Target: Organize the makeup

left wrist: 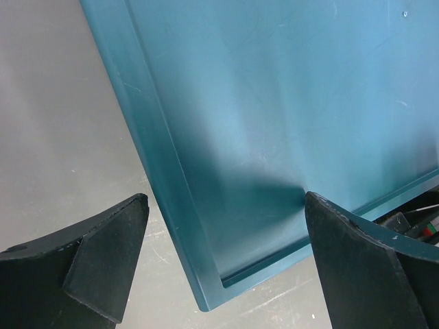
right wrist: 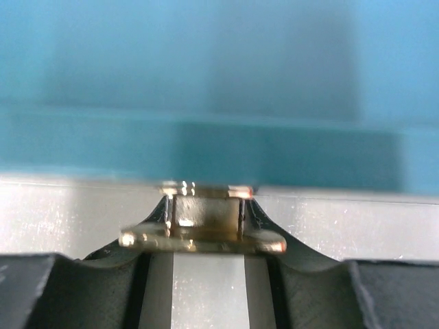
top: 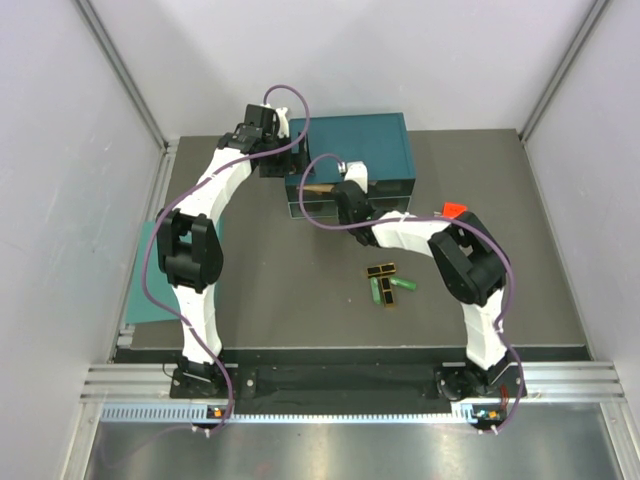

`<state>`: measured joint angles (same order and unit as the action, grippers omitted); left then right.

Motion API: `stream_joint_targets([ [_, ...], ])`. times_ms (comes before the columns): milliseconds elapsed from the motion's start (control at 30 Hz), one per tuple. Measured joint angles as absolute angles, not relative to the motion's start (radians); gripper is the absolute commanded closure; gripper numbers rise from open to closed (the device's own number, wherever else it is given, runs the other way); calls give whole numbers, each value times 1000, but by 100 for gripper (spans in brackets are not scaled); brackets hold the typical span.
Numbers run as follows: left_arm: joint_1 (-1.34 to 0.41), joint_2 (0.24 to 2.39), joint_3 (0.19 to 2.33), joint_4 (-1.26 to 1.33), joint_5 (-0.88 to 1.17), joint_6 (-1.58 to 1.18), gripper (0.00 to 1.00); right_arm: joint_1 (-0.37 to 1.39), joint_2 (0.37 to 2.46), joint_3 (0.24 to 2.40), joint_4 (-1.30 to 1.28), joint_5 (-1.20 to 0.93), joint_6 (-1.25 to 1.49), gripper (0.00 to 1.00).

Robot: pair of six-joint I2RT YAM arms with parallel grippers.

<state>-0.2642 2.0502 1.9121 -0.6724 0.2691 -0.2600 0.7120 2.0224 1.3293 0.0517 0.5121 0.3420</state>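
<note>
Sorting seemingly part done: I counted cases [top: 381, 269] and green sticks [top: 403, 284] loose on the table [top: 300, 300], right of centre; right gripper [right wrist: 206, 212] narrow on a gold piece [right wrist: 206, 232] at the box [top: 370, 140] front; left gripper [left wrist: 223, 205] wide over its corner

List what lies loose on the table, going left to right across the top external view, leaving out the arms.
In order: flat teal panel → loose makeup pieces → small red cube. The teal organizer box is left out, since its span overlaps the makeup's.
</note>
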Motion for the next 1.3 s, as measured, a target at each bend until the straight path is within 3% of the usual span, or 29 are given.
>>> stream_joint_targets([
  [1067, -263, 2050, 1912, -673, 269, -264, 1, 817, 1781, 1094, -103, 454, 413, 100],
  [1133, -263, 2050, 1912, -673, 270, -264, 1, 818, 1781, 1097, -118, 447, 417, 87],
  [1167, -263, 2050, 1912, -673, 270, -264, 1, 818, 1782, 1103, -130, 445, 421, 64],
  [1200, -263, 2050, 1912, -673, 270, -264, 1, 818, 1784, 1112, -145, 443, 423, 52],
  [1300, -263, 2050, 1912, -673, 270, -263, 1, 818, 1791, 1136, -183, 434, 425, 34],
])
